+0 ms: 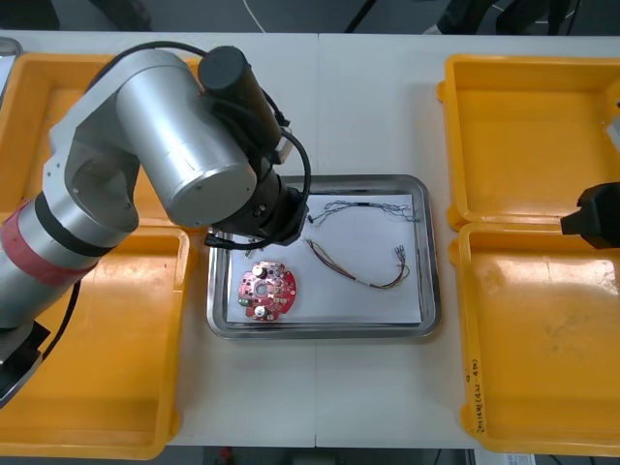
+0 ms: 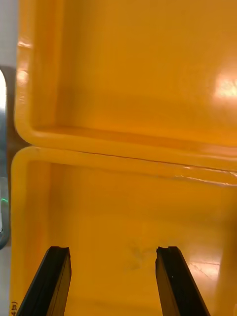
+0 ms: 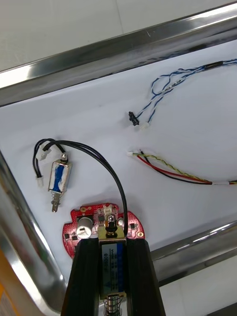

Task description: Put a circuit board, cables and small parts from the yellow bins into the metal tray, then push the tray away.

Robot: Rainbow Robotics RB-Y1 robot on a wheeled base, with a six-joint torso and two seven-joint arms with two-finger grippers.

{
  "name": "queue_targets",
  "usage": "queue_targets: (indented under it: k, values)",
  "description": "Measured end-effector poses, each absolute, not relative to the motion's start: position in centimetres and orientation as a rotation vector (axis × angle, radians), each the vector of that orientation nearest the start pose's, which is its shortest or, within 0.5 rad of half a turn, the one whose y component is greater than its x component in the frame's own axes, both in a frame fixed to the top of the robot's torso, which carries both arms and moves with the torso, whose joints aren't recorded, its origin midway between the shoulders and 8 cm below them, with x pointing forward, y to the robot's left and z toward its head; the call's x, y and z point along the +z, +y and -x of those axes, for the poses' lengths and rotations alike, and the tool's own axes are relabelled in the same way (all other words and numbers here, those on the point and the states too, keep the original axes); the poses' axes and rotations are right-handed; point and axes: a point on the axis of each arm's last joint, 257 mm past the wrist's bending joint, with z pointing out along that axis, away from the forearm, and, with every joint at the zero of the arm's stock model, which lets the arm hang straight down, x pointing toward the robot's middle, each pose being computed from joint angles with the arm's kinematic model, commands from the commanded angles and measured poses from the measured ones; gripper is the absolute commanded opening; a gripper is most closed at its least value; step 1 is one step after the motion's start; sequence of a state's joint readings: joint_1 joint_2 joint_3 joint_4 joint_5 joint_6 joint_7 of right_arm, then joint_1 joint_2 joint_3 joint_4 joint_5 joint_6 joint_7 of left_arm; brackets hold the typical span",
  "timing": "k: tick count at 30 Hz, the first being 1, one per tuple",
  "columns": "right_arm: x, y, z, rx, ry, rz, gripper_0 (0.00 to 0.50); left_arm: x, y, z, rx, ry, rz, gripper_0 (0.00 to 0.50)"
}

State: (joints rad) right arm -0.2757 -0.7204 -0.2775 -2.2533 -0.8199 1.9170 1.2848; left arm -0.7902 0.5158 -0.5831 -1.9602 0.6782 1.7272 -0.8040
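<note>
Front view has my left arm (image 1: 165,145) stretched over the left end of the shiny metal tray (image 1: 320,331), white inside, which sits on the light surface (image 1: 368,107) between the yellow plastic bins (image 1: 528,136). Left wrist view shows my left claw (image 3: 112,243) clamped on a small metal part with a blue label (image 3: 112,266), held above the round red circuit board (image 3: 81,226) lying in the tray. A thin black cable (image 3: 106,165) arcs away from that part. Near the board, a second small metal part with a blue wrap (image 3: 59,178) lies on the white floor. The twisted blue and white cable (image 3: 163,94) and the red and yellow cable (image 3: 168,170) lie farther in, apart from each other. My right claw (image 2: 113,252) hangs over the nearer right-hand bin, fingers spread wide, gripping nothing.
</note>
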Motion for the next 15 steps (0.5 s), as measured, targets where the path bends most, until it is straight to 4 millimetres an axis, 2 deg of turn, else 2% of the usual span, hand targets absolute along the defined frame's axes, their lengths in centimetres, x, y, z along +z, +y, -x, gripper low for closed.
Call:
queue_targets:
  k: [5,15]
  values:
    - [-14.0,-35.1,-39.5,0.045,2.59,0.008,0.5,-20.0,5.5,-45.6,-0.158,2.609,-0.353,0.001]
    - [-16.3,-37.1,-37.8,0.035,2.648,-0.07,0.5,-23.3,4.7,-47.7,-0.161,2.589,-0.335,0.002]
